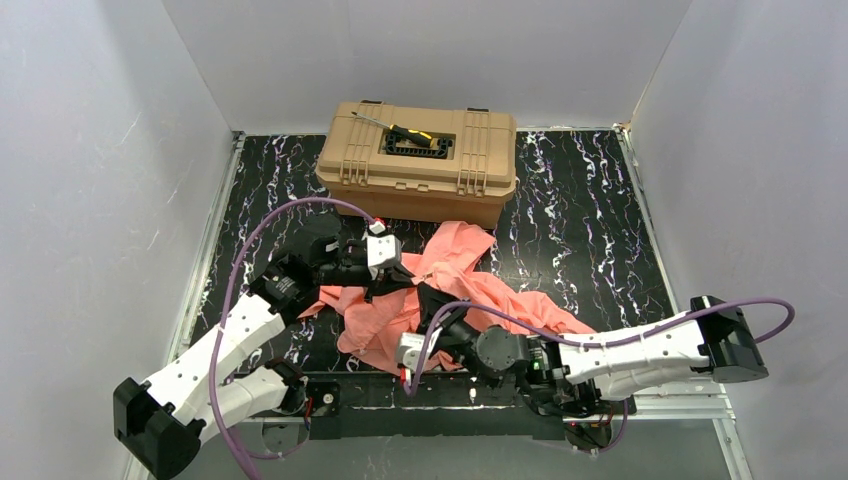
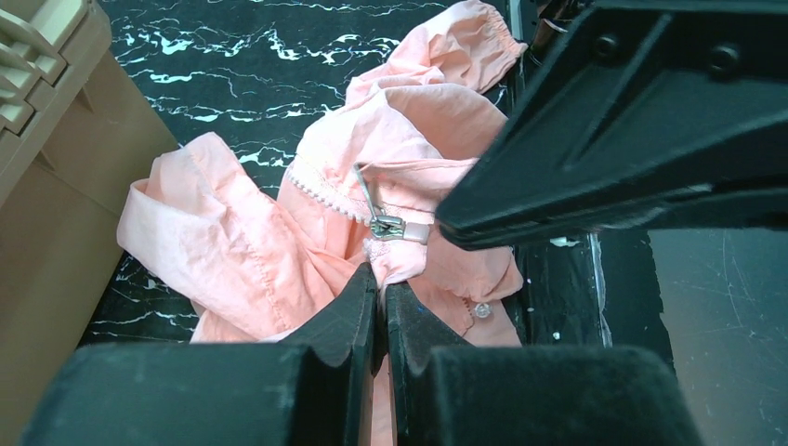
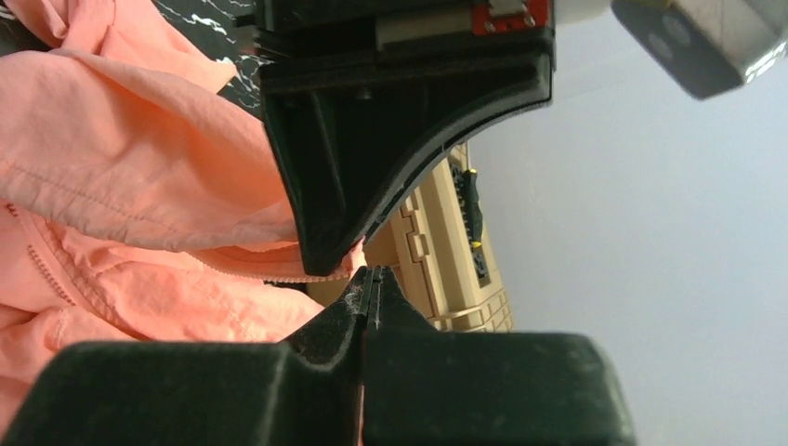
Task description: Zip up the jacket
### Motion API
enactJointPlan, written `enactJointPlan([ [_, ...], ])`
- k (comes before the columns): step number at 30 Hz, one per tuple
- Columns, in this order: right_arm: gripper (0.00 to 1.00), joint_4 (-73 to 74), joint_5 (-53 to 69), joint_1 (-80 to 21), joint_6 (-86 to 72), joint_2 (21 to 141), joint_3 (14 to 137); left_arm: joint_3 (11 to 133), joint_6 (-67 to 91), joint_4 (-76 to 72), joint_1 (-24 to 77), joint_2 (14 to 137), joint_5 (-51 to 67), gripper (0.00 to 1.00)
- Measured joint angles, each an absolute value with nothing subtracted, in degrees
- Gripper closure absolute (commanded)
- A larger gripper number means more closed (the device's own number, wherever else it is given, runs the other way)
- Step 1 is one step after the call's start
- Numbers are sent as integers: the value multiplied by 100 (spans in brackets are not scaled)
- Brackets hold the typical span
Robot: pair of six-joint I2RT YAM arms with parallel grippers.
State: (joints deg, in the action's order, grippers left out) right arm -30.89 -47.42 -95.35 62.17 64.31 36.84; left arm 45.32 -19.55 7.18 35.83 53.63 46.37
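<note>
Right now the salmon-pink thin-fabric jacket (image 1: pixel 455 255) lies crumpled mid-way on the black marbled table (image 1: pixel 580 220), with the tan plastic toolbox (image 1: pixel 420 170) at its 12 o'clock. The left gripper (image 2: pixel 381 283), reaching in from 9 o'clock, is clamped on fabric just below the metal zipper slider (image 2: pixel 388 226). The right gripper (image 3: pixel 367 279), coming from 5 o'clock, pinches the jacket's zipper edge.

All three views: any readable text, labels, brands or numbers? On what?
None readable. The toolbox shows only moulded ribs, the zipper slider on the jacket has no legible marking, and the red board at the top of the right wrist view is too blurred to read.
</note>
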Motion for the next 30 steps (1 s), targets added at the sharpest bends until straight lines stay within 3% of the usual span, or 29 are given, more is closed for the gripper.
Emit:
enactJointPlan([
  [20, 99, -617, -2163, -7072, 2198, 6027, 5177, 4532, -2429, 794, 3583, 5153, 4821, 100],
  [30, 99, 196, 12, -5527, 515, 6571, 6023, 4532, -3000, 827, 3627, 5111, 4748, 100],
])
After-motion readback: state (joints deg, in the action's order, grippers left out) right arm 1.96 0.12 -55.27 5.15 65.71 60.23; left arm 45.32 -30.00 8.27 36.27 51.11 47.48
